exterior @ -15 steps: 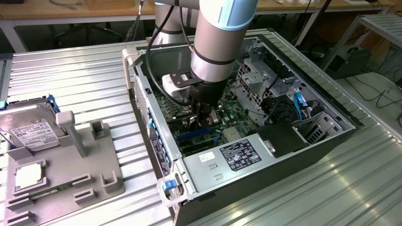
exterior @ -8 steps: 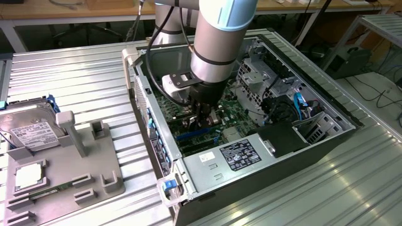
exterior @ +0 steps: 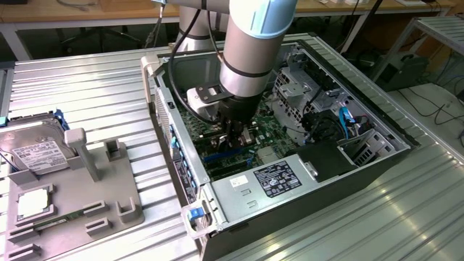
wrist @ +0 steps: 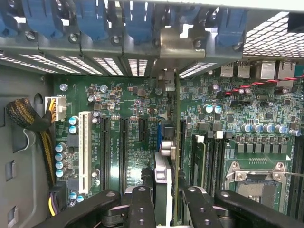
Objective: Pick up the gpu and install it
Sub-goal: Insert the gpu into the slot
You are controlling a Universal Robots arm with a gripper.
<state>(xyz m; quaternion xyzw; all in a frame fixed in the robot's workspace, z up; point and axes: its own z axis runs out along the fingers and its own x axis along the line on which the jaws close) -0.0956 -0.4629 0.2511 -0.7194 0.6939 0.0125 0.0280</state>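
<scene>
The gpu (wrist: 177, 142) is located between the two sides of the tool (wrist: 171, 209), edge-on to the wrist view and roughly perpendicular to the motherboard (wrist: 137, 102). The tool is closed onto the gpu and grasps it. The silver bracket (wrist: 180, 47) at the gpu's end lies beside the perforated rear wall of the computer case (exterior: 297, 185); whether the card is seated in a slot cannot be determined. In the exterior view, the tool is lowered into the open case, above the motherboard. Quantities: one gpu, one tool, one case, one motherboard. One pale expansion slot (wrist: 84, 152) stands on the board, with two long dark slots (wrist: 114, 154) parallel to it, between it and the gpu. One processor socket (wrist: 256, 183) with a metal frame lies on the other side of the gpu. Surrounding items: a sleeved cable bundle (wrist: 33, 121) is plugged in near the pale slot; a twisted red and black wire (wrist: 266, 83) crosses above the board near the rear ports. At the exterior view's left, a grey parts tray (exterior: 108, 217) rests on the worktop (exterior: 87, 87) and carries one hard drive (exterior: 36, 149) with a white label. The case walls surround the tool, and the rear wall adjoins the bracket.
</scene>
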